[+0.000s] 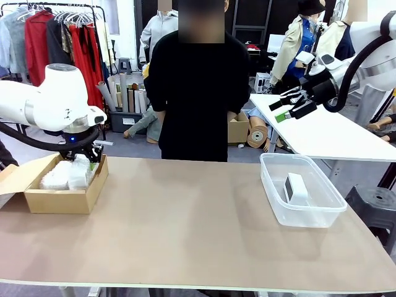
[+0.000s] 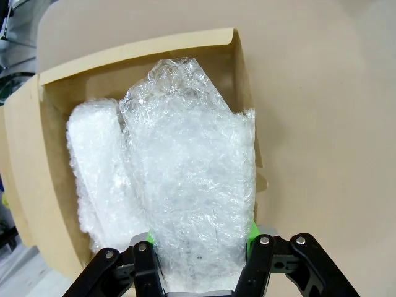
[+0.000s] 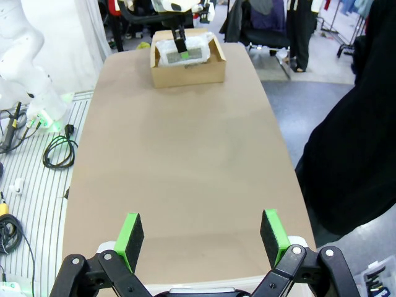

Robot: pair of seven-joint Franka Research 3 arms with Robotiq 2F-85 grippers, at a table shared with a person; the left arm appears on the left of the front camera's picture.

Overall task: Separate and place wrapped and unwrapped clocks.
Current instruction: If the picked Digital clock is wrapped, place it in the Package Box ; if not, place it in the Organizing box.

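Left hand point(image 1: 86, 154) hangs low at the frame's left, fingers clamped shut. Right hand point(image 1: 291, 106) is raised upper right, fingers spread wide.

bundles point(image 2: 192, 185): glossy crinkled bubble wrap | box point(image 2: 37, 185): matt brown cardboard | tub point(image 1: 322, 213): clear smooth plastic | table point(image 1: 185, 229): matt

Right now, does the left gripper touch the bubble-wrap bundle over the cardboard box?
Touching. In the left wrist view, the left gripper is shut on the bubble-wrap bundle, its green pads pressed against both sides.
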